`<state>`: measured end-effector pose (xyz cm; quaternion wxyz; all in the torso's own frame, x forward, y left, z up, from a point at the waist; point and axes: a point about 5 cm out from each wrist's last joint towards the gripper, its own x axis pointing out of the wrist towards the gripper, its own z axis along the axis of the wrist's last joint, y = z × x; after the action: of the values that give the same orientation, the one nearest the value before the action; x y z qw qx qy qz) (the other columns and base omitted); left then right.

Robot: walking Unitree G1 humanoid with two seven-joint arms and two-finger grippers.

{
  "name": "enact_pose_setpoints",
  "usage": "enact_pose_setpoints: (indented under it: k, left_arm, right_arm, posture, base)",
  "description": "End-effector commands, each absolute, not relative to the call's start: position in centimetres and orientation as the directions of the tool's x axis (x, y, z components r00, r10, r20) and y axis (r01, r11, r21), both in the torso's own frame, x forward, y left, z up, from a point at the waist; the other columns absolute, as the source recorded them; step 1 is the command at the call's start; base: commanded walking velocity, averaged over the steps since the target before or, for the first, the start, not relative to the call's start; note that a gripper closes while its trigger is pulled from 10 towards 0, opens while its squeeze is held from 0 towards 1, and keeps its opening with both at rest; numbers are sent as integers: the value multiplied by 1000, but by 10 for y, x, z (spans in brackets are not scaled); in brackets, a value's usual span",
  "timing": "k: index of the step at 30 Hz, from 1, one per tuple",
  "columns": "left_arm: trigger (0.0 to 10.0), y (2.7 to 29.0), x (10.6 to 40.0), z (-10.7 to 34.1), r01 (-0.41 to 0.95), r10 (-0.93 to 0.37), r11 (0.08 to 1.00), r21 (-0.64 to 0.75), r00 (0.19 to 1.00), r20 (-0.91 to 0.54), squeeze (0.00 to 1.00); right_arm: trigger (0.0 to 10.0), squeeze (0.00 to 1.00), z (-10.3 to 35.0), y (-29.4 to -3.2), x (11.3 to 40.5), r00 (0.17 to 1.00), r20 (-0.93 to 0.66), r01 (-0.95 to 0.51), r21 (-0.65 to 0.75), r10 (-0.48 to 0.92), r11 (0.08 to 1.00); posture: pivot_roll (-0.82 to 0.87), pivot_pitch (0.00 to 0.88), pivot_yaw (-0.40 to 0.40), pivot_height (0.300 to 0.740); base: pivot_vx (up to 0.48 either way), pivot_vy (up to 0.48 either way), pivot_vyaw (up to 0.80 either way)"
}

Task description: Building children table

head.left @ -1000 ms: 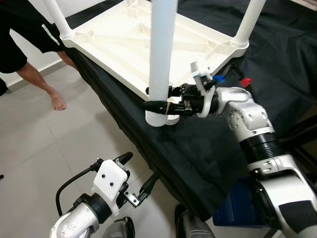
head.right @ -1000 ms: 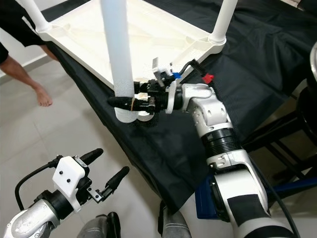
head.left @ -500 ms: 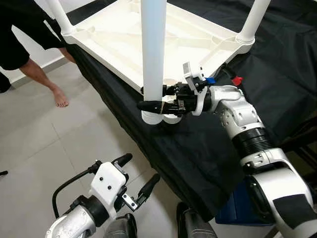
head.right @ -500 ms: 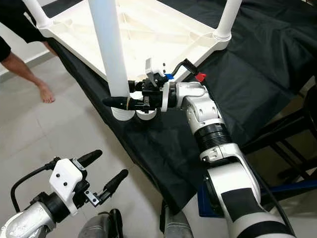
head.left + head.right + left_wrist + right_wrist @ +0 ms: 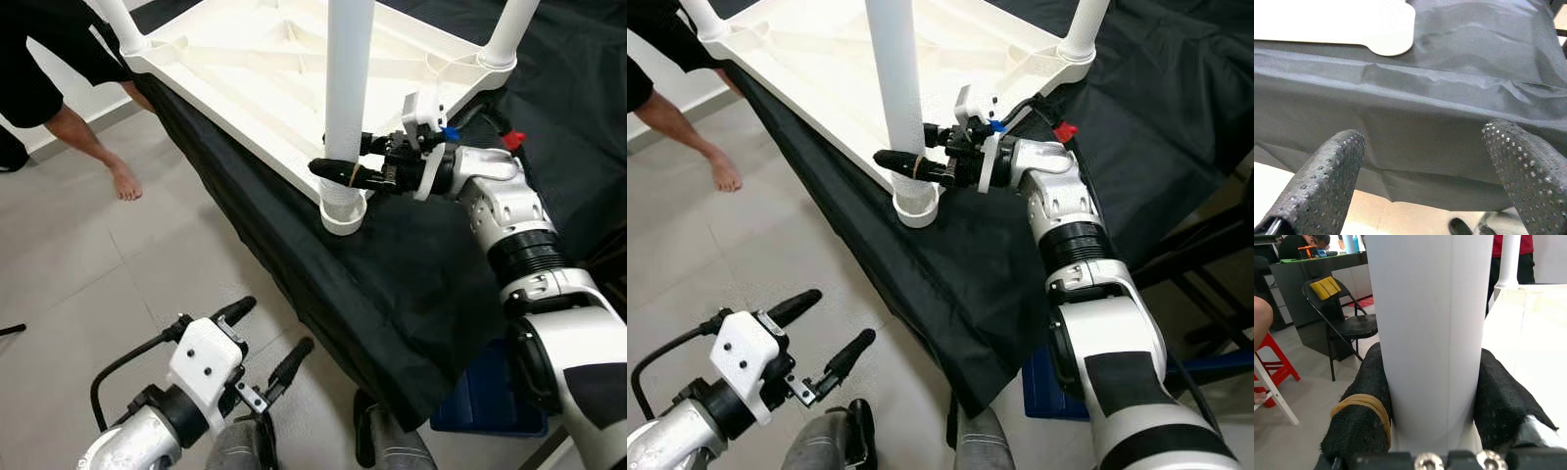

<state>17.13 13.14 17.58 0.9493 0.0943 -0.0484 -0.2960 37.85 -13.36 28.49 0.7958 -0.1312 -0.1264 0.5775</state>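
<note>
The white plastic children's table lies upside down on a counter draped in black cloth, its ribbed underside facing up; two of its legs already stand in the far corner sockets, one at the robot's left and one at the right.

The right end effector reaches in from the right and is clamped on a third white leg, gripping it low on the tube; the leg stands nearly upright with its ringed bottom end at the table's near corner, though from here I cannot tell whether it is seated in a socket or just resting against the edge on the cloth; in the right wrist view the two black fingers press flat against either side of the tube, one finger wearing a tan rubber band.

The left end effector is held at about table-top height over the grey tiled floor, well apart from the table, its fingers spread and holding nothing; its wrist view looks past the dotted finger pads at the hanging black cloth.

A person's bare leg and foot stand on the floor off the far left corner of the counter; a blue box sits under the counter at the right.
</note>
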Motion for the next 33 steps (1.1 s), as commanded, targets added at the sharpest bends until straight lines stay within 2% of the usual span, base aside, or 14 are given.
enact_pose_setpoints:
  k: [1,17,33]
  left_arm:
    - [10000,133,171,174,549,-565,809,209,824,23,0]
    - [10000,135,176,176,536,-555,816,216,831,37,0]
    - [10000,133,180,175,537,-558,815,217,829,46,0]
  right_arm:
    - [10000,0,287,-132,378,280,58,-886,-368,958,281]
    - [10000,0,287,-144,371,247,52,-876,-414,968,246]
    - [10000,0,273,-131,367,263,44,-860,-443,964,255]
  posture:
    - [139,374,32,740]
    - [136,365,34,740]
    - [125,358,33,740]
  base:
    - [0,0,0]
    - [0,0,0]
    - [0,0,0]
